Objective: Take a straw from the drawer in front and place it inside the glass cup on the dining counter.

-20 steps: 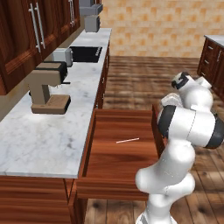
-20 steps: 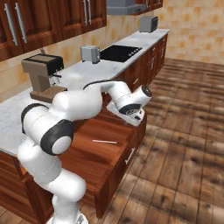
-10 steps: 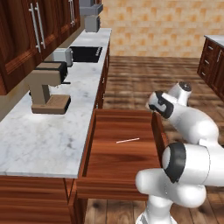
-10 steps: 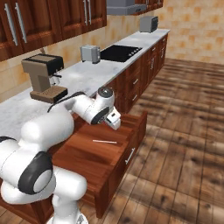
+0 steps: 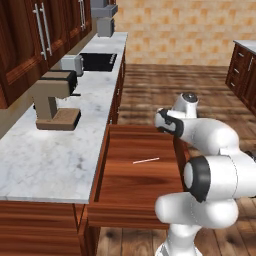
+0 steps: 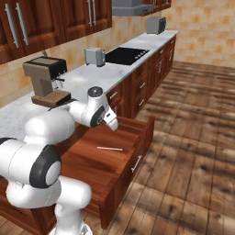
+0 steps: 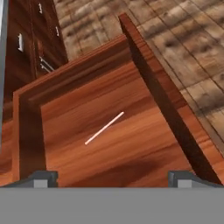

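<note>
The thin pale straw lies flat on the floor of the open reddish-brown wooden drawer, with the tool above it, fingers spread wide and empty.

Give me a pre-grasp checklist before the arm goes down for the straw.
1. Drawer pulled open: ok.
2. Straw lying flat on the drawer floor, nothing on it: ok.
3. Gripper open and empty: ok.
4. Gripper above the drawer with the straw ahead of the fingertips: ok.
5. Jaws lined up across the straw: cannot tell; it lies diagonally in the hand view.
6. Glass cup ready on the dining counter: cannot tell.
</note>
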You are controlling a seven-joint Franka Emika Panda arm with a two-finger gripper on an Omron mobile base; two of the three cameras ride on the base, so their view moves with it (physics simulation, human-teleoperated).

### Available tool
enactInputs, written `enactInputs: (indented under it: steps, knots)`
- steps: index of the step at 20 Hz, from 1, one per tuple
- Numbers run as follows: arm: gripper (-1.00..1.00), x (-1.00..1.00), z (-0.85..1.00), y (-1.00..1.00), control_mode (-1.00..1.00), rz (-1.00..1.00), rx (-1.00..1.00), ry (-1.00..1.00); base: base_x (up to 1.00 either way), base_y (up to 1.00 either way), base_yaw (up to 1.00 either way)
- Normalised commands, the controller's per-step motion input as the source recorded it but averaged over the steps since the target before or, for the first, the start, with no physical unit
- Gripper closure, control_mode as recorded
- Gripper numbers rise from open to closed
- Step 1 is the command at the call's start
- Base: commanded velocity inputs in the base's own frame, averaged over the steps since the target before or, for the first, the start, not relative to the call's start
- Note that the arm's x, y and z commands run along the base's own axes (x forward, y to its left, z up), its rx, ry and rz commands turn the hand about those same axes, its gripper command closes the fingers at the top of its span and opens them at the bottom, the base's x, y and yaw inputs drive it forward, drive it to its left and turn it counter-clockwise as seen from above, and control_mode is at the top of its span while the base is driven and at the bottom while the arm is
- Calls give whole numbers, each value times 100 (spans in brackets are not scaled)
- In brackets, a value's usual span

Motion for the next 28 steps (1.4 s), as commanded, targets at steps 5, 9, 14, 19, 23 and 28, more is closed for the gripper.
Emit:
enactInputs:
  steps: [5,9,14,19,23,28]
  knots:
    - [-100,11,0,4,-100,45,-3,-1,0,0,0]
    - [-100,-5,0,14,-100,47,-23,-10,0,0,0]
    - [-100,10,-1,14,-100,44,-31,-2,0,0,0]
    - [-100,14,-23,17,-100,45,-25,1,0,0,0]
    - [-100,6,-30,27,-100,44,-23,3,0,0,0]
    - [-100,9,-34,25,-100,35,-21,0,0,0,0]
